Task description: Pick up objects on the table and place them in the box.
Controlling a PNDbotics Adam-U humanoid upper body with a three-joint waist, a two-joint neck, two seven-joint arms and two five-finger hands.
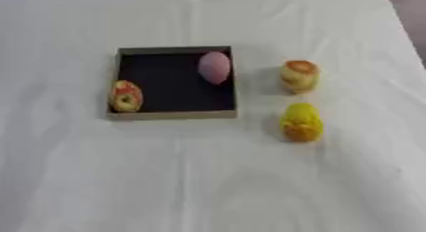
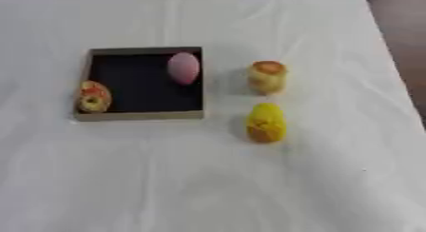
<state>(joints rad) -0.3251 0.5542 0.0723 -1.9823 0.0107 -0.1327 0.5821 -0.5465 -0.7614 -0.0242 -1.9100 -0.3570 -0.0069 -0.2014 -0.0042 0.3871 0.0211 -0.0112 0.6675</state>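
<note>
Neither hand is in either view, so finger state cannot be told. The box [image 1: 175,114] already holds a pink egg-shaped item [image 1: 215,67] and a red-yellow ring-like piece [image 1: 126,96]. Outstanding — a tan round item [image 1: 299,75] and a yellow item [image 1: 301,122], both standing upright at the box's 3 o'clock, so by position nearer the right arm

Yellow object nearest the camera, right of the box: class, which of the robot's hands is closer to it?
Neither can be named: no hand shows in either view. The yellow object stands on the white cloth, right of the box.
</note>
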